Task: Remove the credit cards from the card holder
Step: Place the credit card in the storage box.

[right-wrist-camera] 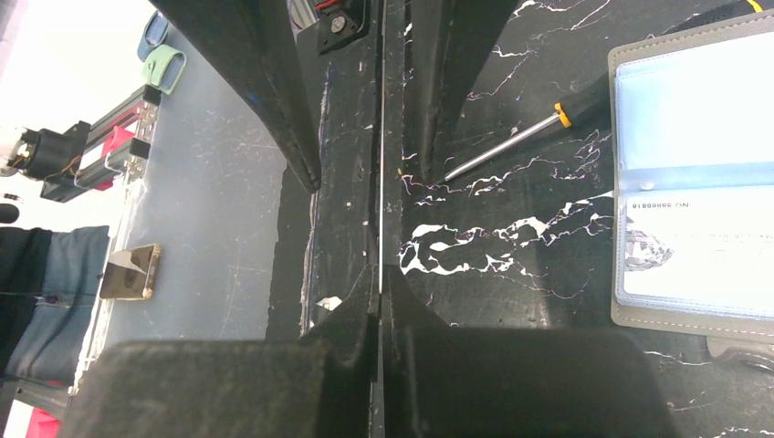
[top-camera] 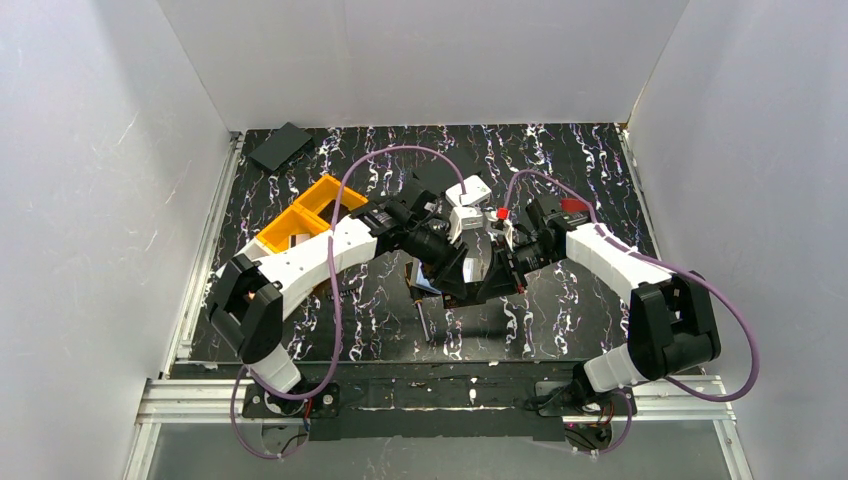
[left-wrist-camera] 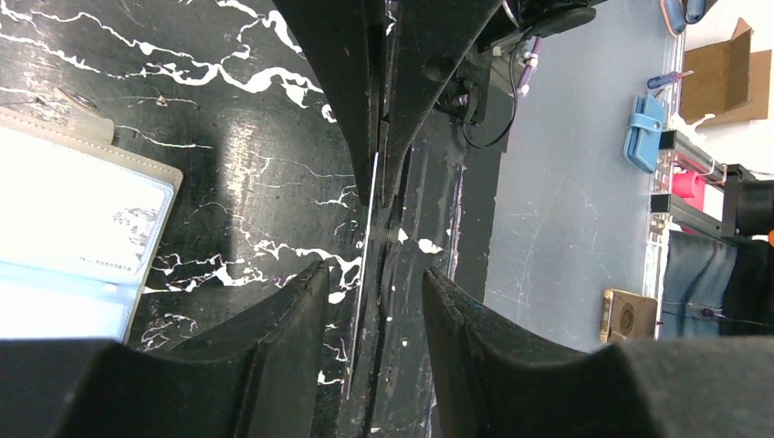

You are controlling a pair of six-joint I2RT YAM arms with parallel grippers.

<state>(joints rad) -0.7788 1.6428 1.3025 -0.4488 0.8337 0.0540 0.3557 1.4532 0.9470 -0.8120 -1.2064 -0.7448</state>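
Marbled black table holds the opened holder, while the right gripper pinches a card edge-on between the left gripper's parted, untouching jaws; if the right lets go before the left clamps, the card may drop.

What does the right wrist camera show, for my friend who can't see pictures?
The right end effector pinches a thin credit card, seen edge-on, while the left end effector's open fingers straddle it from the opposite side. At right, the open card holder lies on the black marbled table beside a screwdriver.
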